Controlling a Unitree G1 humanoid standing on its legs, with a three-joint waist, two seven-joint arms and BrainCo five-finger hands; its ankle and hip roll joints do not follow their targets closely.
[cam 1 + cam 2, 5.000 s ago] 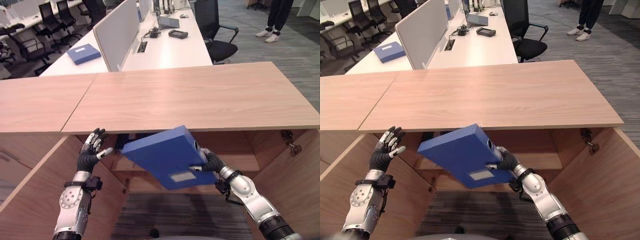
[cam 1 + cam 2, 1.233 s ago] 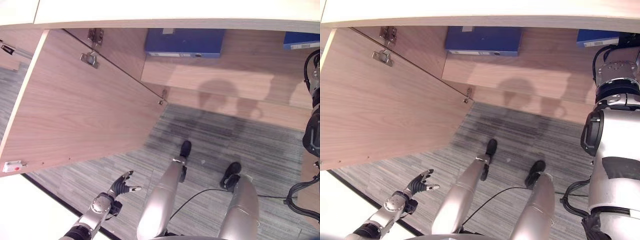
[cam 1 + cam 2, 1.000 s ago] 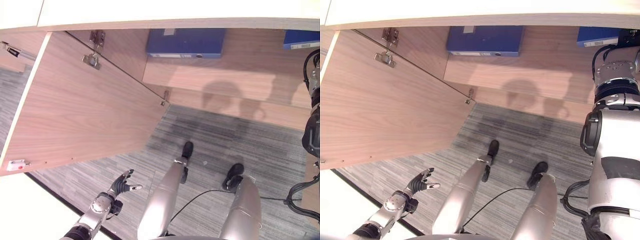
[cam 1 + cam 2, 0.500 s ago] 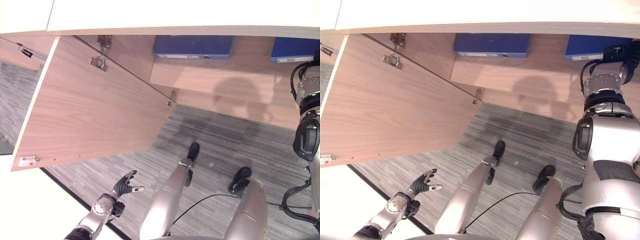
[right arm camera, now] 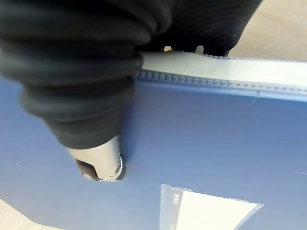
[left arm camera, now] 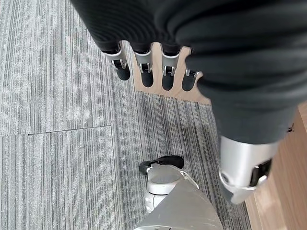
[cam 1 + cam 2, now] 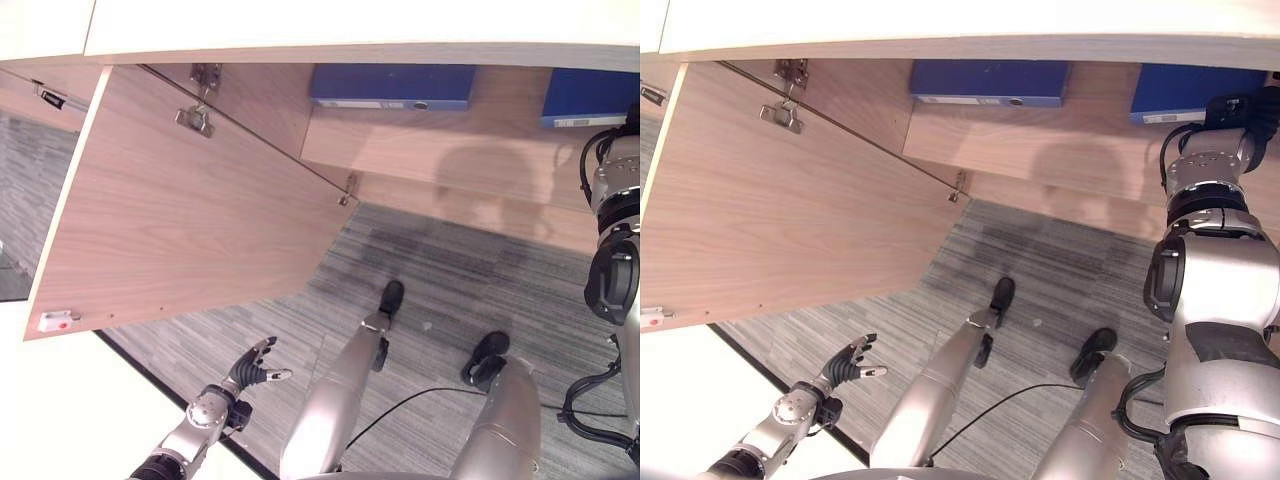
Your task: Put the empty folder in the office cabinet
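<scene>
The blue folder (image 7: 1185, 95) lies flat on the cabinet shelf (image 7: 1080, 150) at the right, label side out. My right hand (image 7: 1246, 110) is up against it. In the right wrist view the thumb (image 5: 99, 162) presses on the folder's blue face (image 5: 216, 143), above its clear label pocket (image 5: 211, 213), and the fingers reach over its edge. My left hand (image 7: 250, 368) hangs low over the carpet, well away from the cabinet, with its fingers (image 6: 144, 72) straight and nothing in it.
A second blue folder (image 7: 392, 87) lies flat further left on the same shelf. The left cabinet door (image 7: 190, 220) stands wide open, swung out over the grey carpet (image 7: 450, 270). The cabinet's wooden top (image 7: 350, 25) overhangs the opening.
Five seconds ago my right hand held the folder tilted in front of the cabinet; now it lies flat on the shelf. The camera has dipped down. My left hand has dropped low.
</scene>
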